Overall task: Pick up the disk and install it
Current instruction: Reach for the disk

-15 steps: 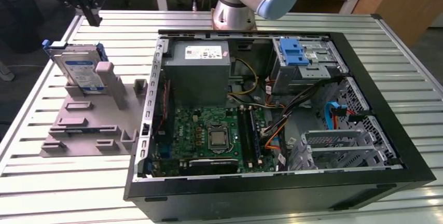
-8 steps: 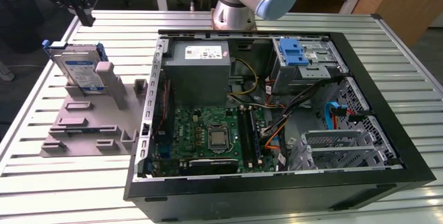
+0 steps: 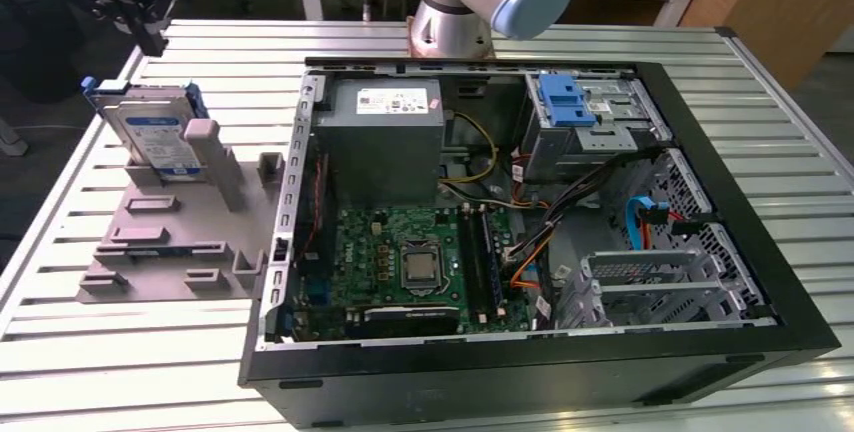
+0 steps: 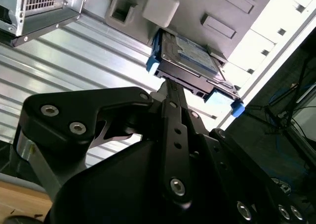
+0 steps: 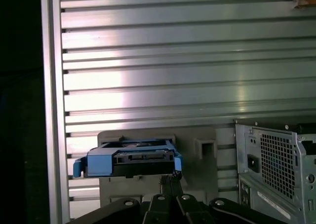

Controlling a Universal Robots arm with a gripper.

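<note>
closed, empty hand [image 4: 167, 87] near the upright disk [image 4: 191, 60]

disk [image 3: 151, 132]: base hidden in holder [image 3: 160, 252] | end effector [image 3: 154, 47]: upper body apparently cut off, exterior view

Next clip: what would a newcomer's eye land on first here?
An open black computer tower case lies on its side in the middle of the slatted metal table, its green motherboard exposed. At the exterior view's left, the silver-grey hard disk in its blue plastic frame stands upright in a grey holder plate, and the arm's black claw hangs just above it.
</note>
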